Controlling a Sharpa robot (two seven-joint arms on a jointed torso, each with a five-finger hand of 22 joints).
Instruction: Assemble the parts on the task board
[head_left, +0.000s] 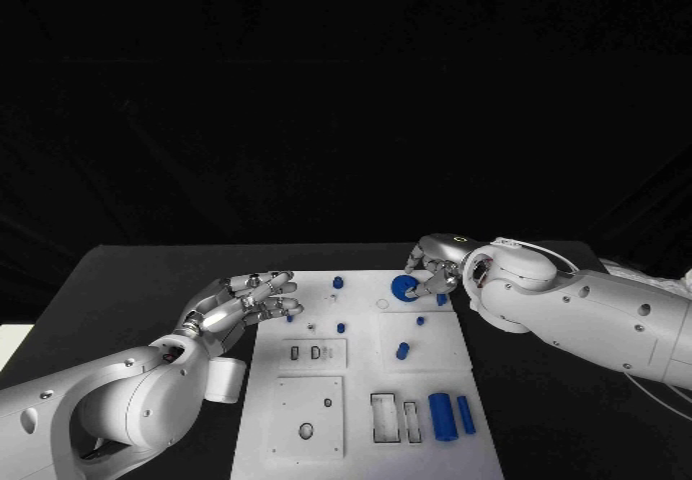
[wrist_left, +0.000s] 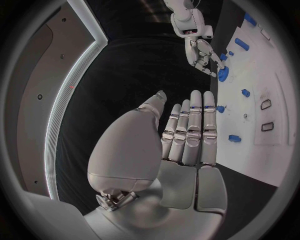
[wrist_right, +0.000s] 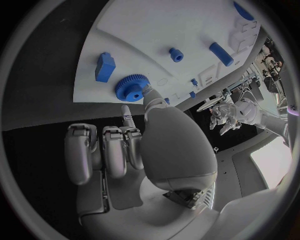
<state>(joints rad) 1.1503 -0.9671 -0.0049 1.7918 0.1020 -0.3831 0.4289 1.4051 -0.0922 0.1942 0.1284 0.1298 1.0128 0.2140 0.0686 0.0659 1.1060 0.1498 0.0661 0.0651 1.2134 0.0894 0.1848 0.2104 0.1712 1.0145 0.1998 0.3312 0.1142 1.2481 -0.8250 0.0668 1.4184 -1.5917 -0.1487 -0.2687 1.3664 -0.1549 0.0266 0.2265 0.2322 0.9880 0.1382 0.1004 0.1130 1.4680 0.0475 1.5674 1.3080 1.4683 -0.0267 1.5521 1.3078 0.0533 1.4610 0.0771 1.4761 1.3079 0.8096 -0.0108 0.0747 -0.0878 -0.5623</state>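
Observation:
The white task board (head_left: 433, 372) lies in the middle of the black table. A blue gear (head_left: 404, 289) lies flat near its far right corner. My right hand (head_left: 434, 268) hovers over it; the thumb and one finger point toward the gear (wrist_right: 130, 88) while the other fingers (wrist_right: 103, 150) stay curled. My left hand (head_left: 245, 301) hovers at the board's far left corner with straight fingers (wrist_left: 190, 132) and holds nothing. Small blue pegs (head_left: 342, 327) stand about the board's far half, and a short blue block (wrist_right: 105, 66) lies beside the gear.
Two blue cylinders (head_left: 441, 415) lie side by side at the board's near right, next to a rectangular slot (head_left: 384, 417). Bare black table (head_left: 144, 290) runs along both sides of the board. My right hand (wrist_left: 203, 54) hangs over the gear (wrist_left: 224, 75).

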